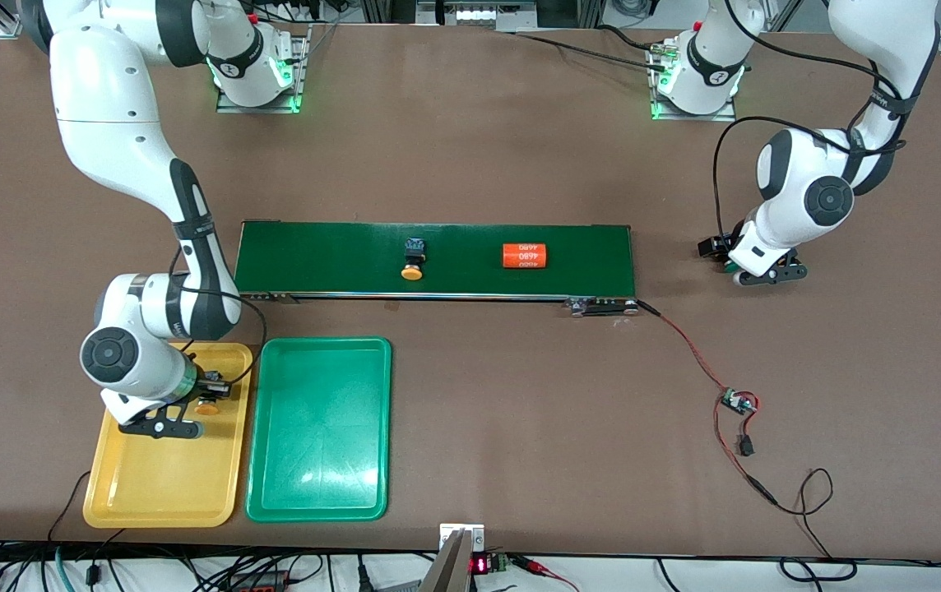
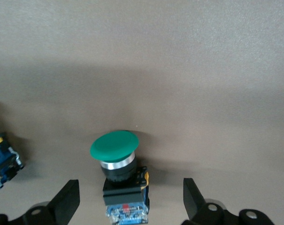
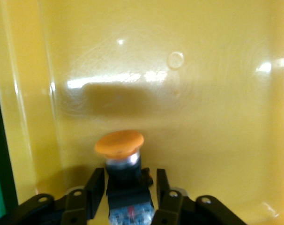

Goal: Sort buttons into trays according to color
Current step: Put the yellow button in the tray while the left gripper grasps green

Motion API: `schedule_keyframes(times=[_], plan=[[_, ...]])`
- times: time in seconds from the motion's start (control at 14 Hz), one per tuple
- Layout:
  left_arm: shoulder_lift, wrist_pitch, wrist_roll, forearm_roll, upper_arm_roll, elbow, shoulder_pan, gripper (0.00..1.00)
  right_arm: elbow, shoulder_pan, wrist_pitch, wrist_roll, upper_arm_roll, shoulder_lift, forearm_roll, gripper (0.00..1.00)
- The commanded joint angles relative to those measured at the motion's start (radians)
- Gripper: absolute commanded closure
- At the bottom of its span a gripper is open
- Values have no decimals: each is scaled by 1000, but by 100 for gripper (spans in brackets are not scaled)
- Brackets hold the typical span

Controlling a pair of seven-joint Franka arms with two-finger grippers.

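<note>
Our right gripper [image 3: 130, 185] is over the yellow tray [image 1: 150, 485], fingers slightly apart beside an orange button [image 3: 119, 143]. Our left gripper [image 2: 131, 199] stands wide open around a green button [image 2: 114, 145] on the table. Another orange button [image 1: 413, 261] waits on the belt [image 1: 314, 255]; the green tray [image 1: 318, 485] holds nothing.

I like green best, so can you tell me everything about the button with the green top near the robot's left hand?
The green button has a smooth, rounded, mushroom-shaped cap that looks like plastic, a shiny silver ring under it, then a black collar and a dark body with blue and a little yellow at its end. It lies tipped on its side on the bare brown table, at the left arm's end. The left hand is open around it, one finger on each side, not touching it.
</note>
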Motion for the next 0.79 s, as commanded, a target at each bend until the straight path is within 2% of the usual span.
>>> schedule_keyframes(times=[0.0, 0.14, 0.21, 0.29, 0.36, 0.5, 0.64, 0.71], plan=[[14, 21, 37, -7, 8, 0, 2, 21, 12, -3, -62, -8, 21, -34, 21, 0], [14, 10, 40, -7, 8, 0, 2, 48, 12, 15, -180, 14, 19, -97, 91, 0], [9, -8, 39, -7, 8, 0, 2, 64, 7, 23, -247, 44, 19, -138, 89, 0], [3, -36, 36, -7, 8, 5, 2, 72, 0, 33, -319, 55, 19, -181, 87, 0], [-21, -79, 34, -8, 6, 12, 2, 76, -14, 53, -360, 57, 19, -223, 90, 0], [-73, -212, 31, -17, -9, 66, -2, 77, -106, 85, -360, 58, 19, -327, 90, 0], [-75, -406, 36, -20, -44, 206, -10, 77, -184, 115, -343, 58, 19, -399, 92, 0], [-74, -498, 36, -20, -88, 279, -10, 76, -241, 147, -332, 83, 19, -439, 95, 0]])
